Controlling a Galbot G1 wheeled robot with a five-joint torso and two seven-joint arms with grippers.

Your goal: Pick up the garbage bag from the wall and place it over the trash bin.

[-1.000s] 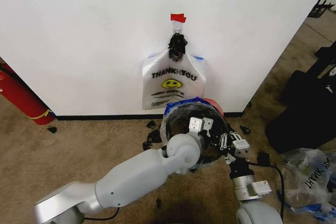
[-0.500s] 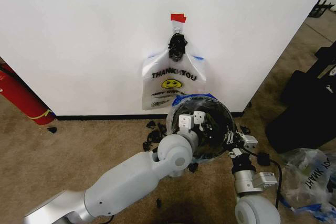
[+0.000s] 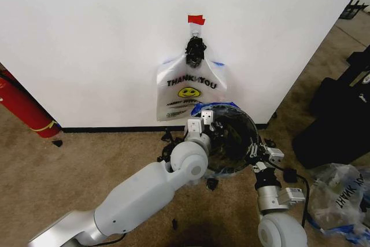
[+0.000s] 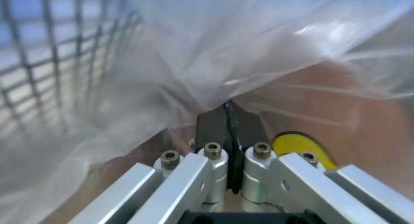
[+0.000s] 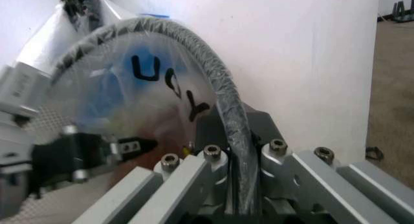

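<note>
A garbage bag (image 3: 191,88) with "THANK YOU" lettering and a smiley hangs from a black clip under red tape (image 3: 196,19) on the white wall (image 3: 87,39). Below it stands the black trash bin (image 3: 234,143), tilted with its mouth toward me. A second thin bag with blue trim and black letters (image 5: 155,78) is draped over the bin. My left gripper (image 3: 201,121) is inside the bin's mouth, shut and empty against that thin plastic (image 4: 228,112). My right gripper (image 3: 258,153) is shut on the bin's right rim (image 5: 234,132).
A long red cylinder (image 3: 23,108) leans at the left by the wall. Black cases (image 3: 335,120) and a clear bag lettered THANK YOU sit on the carpet at the right. Small black scraps (image 3: 167,151) lie left of the bin.
The bin tipped up and shifted slightly right, hiding its red base. My left gripper moved left and toward the wall inside the bin, pressing on the plastic. The right gripper kept its hold.
</note>
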